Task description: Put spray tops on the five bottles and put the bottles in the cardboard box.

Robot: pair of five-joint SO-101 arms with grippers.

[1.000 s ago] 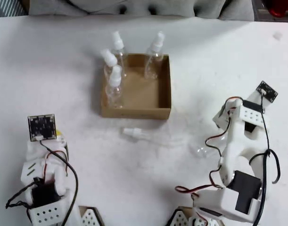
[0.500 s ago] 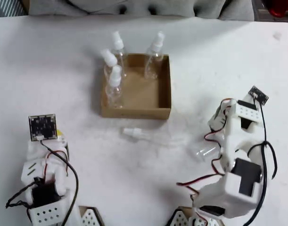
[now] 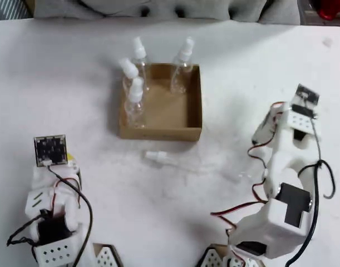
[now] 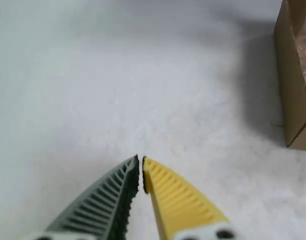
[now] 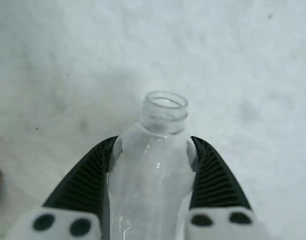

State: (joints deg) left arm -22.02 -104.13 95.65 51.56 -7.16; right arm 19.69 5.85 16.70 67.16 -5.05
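The right end effector (image 5: pixel 153 145) pinched a clear, uncapped plastic bottle (image 5: pixel 151 190) at its shoulder, one black ribbed finger on each side, with the open neck pointing away from the wrist over the white surface (image 3: pixel 69 94). The left end effector (image 4: pixel 140 167) had its grey and yellow fingers pressed together, low over the surface and near a corner of the brown cardboard box (image 3: pixel 161 133). Inside the box stood four clear bottles with white spray tops (image 3: pixel 135 103), all upright: in the high view, three along its left side and one toward the back right. A loose white spray top (image 3: pixel 156 157) with its thin tube lay on the surface just in front of the box.
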